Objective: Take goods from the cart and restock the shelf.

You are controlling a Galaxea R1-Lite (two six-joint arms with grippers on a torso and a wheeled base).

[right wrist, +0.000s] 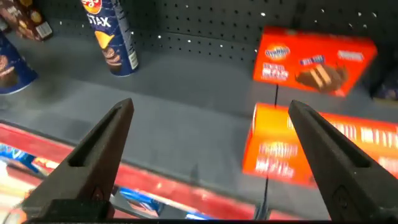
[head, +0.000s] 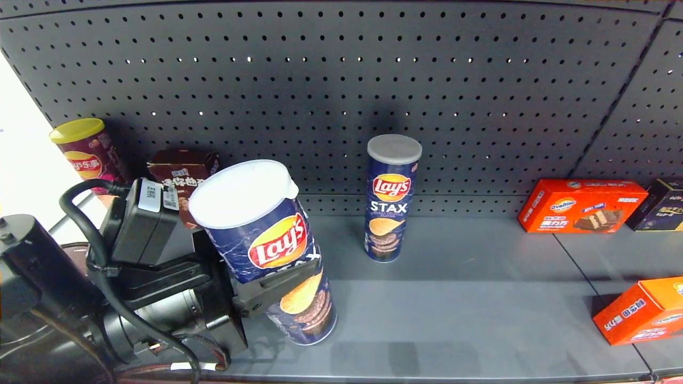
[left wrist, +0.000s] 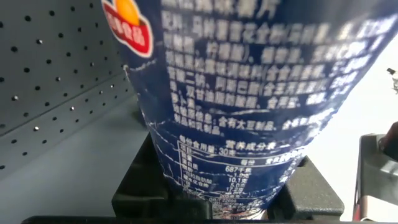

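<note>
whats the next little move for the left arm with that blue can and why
Probably tip the held can upright and ease its base flat onto the shelf before opening. The left gripper is shut on it and it leans; I cannot tell if its base touches yet.

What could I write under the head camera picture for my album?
The left gripper holds a tilted blue chip can at the front of the grey shelf, beside an upright can.
</note>
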